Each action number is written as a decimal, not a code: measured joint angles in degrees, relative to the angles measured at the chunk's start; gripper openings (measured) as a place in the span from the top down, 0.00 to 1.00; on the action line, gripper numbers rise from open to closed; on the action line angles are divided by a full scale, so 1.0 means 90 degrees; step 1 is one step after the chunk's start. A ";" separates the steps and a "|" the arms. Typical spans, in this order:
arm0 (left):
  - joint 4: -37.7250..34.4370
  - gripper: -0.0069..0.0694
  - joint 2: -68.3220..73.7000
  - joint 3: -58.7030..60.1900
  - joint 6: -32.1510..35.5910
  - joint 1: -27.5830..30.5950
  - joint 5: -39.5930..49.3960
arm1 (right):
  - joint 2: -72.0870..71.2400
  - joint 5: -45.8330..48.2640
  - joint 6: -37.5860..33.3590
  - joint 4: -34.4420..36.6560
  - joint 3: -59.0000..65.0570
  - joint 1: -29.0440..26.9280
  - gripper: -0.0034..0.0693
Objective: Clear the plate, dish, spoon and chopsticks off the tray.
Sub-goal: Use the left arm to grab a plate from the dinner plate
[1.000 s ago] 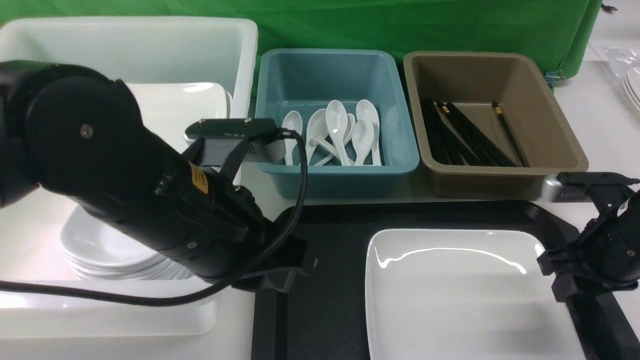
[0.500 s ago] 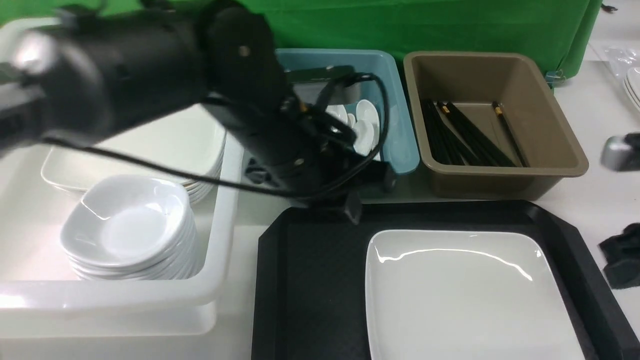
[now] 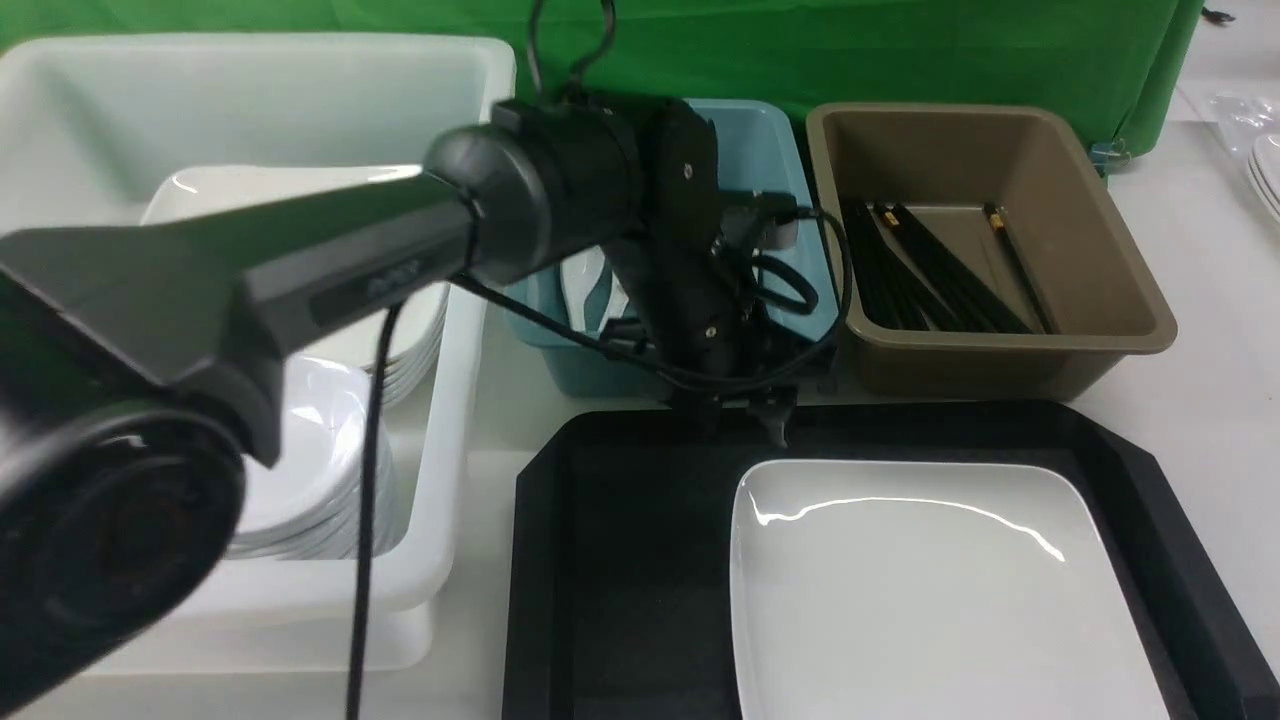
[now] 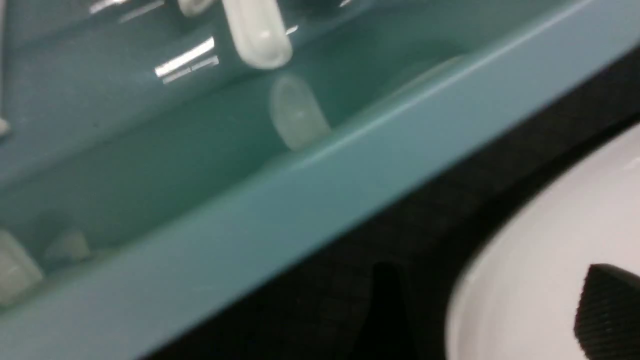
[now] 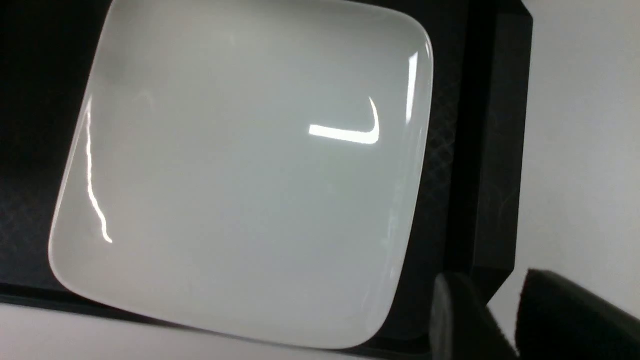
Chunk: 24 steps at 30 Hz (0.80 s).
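The large white plate lies on the right half of the black tray; nothing else shows on the tray. My left gripper hangs open and empty over the tray's far edge, just in front of the teal tub. In the left wrist view one finger tip shows over the plate, and a white spoon handle lies in the tub. Black chopsticks lie in the brown tub. My right gripper, out of the front view, stands slightly open and empty beyond the tray's corner, beside the plate.
A white tub on the left holds stacked small dishes and large plates. My left arm crosses over it and hides most of the teal tub. More white plates sit at the far right. A green cloth hangs behind.
My left arm swung from the white tub across to the teal tub's front edge, and its jaws opened. My right arm pulled back out of the front view.
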 joint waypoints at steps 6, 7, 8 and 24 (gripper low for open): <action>-0.0585 0.22 0.0401 0.0001 0.0417 0.0000 0.0008 | 0.0000 -0.0097 0.0000 0.0000 0.0071 0.0000 0.66; -0.0611 0.22 0.0401 0.0001 0.0438 0.0000 0.0008 | 0.0000 -0.0097 0.0000 0.0000 0.0071 0.0000 0.66; -0.0756 0.22 0.0472 0.0001 0.0615 0.0000 0.0013 | 0.0000 -0.0120 0.0000 0.0000 0.0078 0.0000 0.66; -0.1220 0.70 0.0582 -0.0053 0.1004 -0.0049 0.0295 | 0.0000 -0.0361 -0.0005 0.0000 0.0078 0.0000 0.66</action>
